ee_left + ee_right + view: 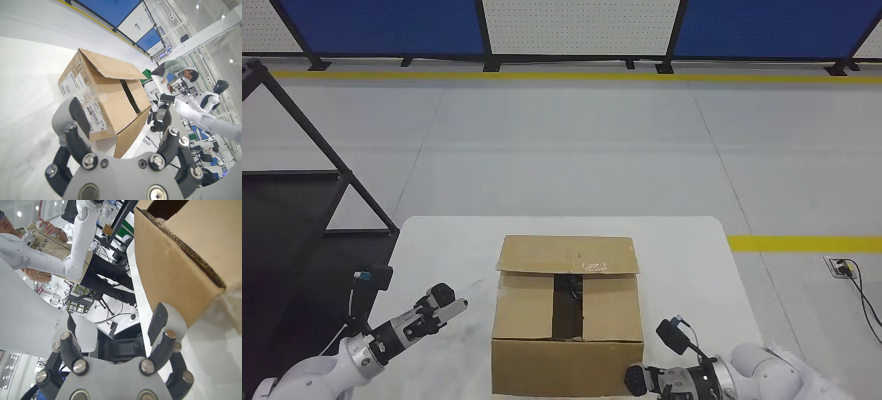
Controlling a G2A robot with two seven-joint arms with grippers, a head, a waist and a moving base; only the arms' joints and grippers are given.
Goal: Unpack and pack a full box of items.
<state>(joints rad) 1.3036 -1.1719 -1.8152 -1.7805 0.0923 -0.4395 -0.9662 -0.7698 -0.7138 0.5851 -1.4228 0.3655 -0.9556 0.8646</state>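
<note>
Box (567, 325) of plain brown cardboard sits near the middle of the white table (442, 250). Its two long top flaps are folded down, with a dark slit between them running from 12 to 6 o'clock, and a short flap lies over them at the 12 o'clock end. White printed labels and crumpled clear tape cover the 9 o'clock wall. The left gripper (445, 303) hovers near that wall at about 8 o'clock, fingers (79, 115) spread, empty. The right gripper (639, 380) is just beside the 5 o'clock corner, fingers (157, 321) likewise apart.
</note>
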